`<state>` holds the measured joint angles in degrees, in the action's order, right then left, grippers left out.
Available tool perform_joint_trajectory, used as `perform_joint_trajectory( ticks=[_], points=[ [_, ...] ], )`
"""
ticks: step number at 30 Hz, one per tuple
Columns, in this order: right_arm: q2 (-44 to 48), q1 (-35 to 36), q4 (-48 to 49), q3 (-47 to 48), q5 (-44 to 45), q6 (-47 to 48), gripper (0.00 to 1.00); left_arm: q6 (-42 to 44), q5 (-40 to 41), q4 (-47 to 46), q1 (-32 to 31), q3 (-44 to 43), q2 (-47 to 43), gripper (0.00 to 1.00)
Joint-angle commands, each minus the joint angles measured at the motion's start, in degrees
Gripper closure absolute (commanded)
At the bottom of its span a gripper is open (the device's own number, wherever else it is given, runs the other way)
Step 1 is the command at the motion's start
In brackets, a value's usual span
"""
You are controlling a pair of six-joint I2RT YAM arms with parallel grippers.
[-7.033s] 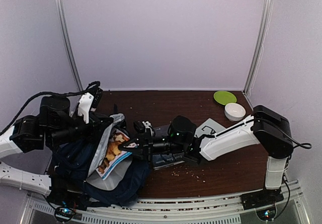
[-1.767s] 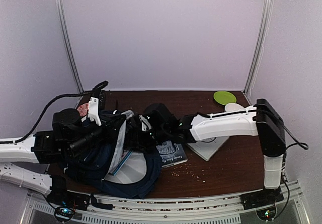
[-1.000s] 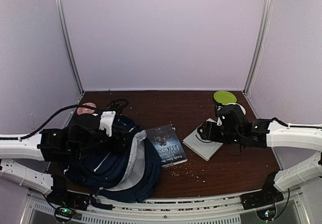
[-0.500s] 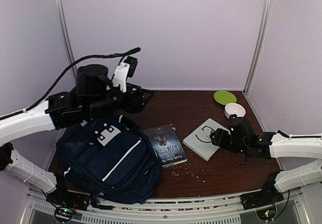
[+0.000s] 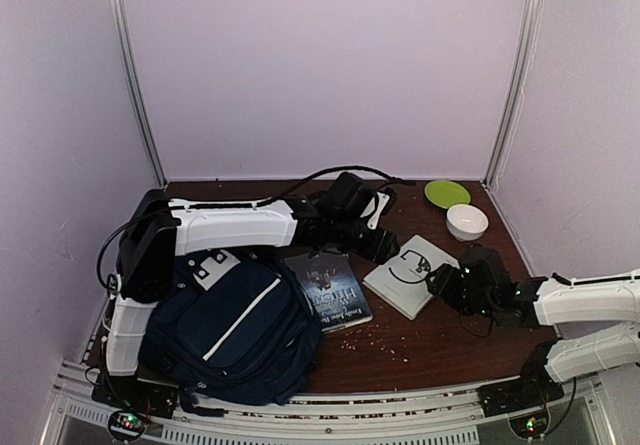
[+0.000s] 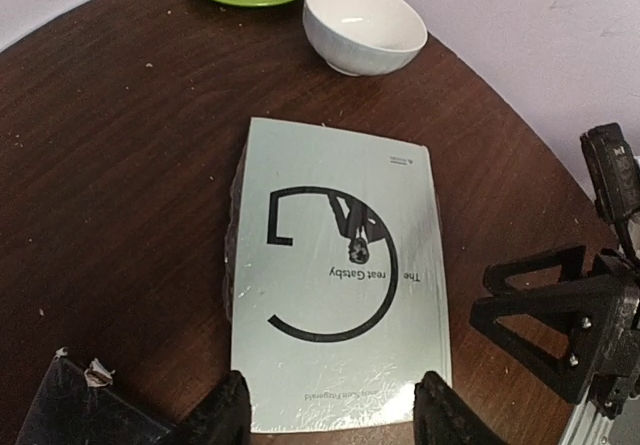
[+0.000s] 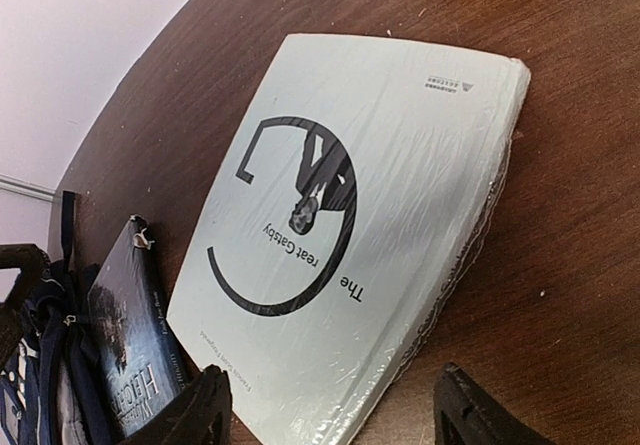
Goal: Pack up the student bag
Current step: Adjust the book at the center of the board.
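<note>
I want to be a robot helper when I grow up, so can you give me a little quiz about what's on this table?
1. True or false: the white book is inside the backpack.
2. What lies between the backpack and the white book? A) a cup B) a dark book C) a pencil case
3. How many books lie on the table?

Key: 1. False, it lies flat on the table. 2. B. 3. Two.

Pale shrink-wrapped book (image 6: 340,295) between spread fingers (image 6: 225,415), white bowl (image 6: 365,25) beyond
</note>
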<state>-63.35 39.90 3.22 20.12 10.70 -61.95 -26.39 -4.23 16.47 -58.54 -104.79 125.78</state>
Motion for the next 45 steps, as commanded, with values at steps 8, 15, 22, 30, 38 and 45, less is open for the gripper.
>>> perform_joint_trajectory(
  ticks=[8,15,22,30,38,45],
  points=[
    [1.5,-8.2,0.3,0.9,-1.9,5.6,0.31,-7.6,-6.0,5.5,3.8,-14.0,11.1,0.08],
    [-6.6,-16.6,0.6,7.7,-4.0,12.4,0.29,-9.0,-7.1,4.4,3.8,-11.3,11.8,0.10],
    [-16.3,-20.2,1.7,13.8,-5.0,13.8,0.29,-8.1,-7.2,4.6,3.9,-9.3,12.1,0.11],
    [-21.4,-22.4,2.1,16.9,-5.3,15.7,0.29,-6.8,-8.8,4.8,4.0,-9.4,13.1,0.14],
    [-25.8,-23.3,-4.4,23.5,-6.7,15.8,0.29,-7.3,-10.0,4.5,4.2,-9.4,13.4,0.17],
    [-30.2,-23.6,-13.5,31.3,-6.8,14.9,0.29,-8.1,-11.8,4.1,4.3,-9.2,13.3,0.18]
  ],
)
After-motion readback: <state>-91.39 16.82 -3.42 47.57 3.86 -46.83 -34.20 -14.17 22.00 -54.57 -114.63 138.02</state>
